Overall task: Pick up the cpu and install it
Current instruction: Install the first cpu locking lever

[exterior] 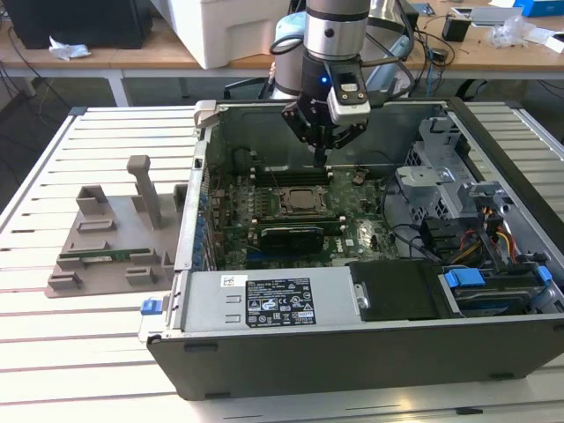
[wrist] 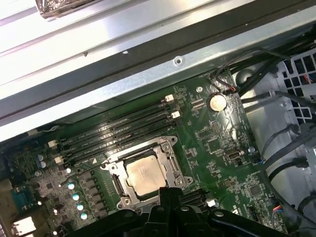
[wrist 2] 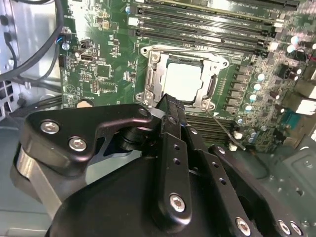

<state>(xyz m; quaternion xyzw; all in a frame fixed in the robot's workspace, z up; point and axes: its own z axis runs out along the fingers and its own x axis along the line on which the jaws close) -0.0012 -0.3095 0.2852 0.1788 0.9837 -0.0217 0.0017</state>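
Nearest in the exterior view is the open dark grey metal computer case (exterior: 370,352), lying on its side on the white slatted table (exterior: 53,352). Along its front edge sits the silver boxy power supply (exterior: 264,300), with a black drive bay and blue plastic latch (exterior: 463,280) toward the exterior view's right, where a bundle of coloured cables is partly hidden behind the case wall.

Deeper inside lies the green motherboard (exterior: 352,233), and on it the small flat square cpu with its pale silver-grey metal top (wrist 2: 183,80) (wrist: 144,174) (exterior: 304,199), seated in the metal-framed socket (wrist 2: 153,74). A long black rectangular expansion card (exterior: 291,234) stands just in front of the socket. Black memory slots (wrist: 118,129) run in rows beside it, and a round silver coin battery (wrist: 217,102) sits near the board's edge.

Above the socket hangs the black gripper (exterior: 322,159) (wrist 2: 170,106) on the silver arm, its fingers pressed together, nothing between them, apart from the cpu. In both wrist views the gripper body covers part of the board, and its tip cuts off the socket's near edge.

To the exterior view's left, outside the case, rests the grey plastic moulded tray with upright posts (exterior: 115,251). Beyond, wooden desks (exterior: 159,55) hold clutter too small to make out.
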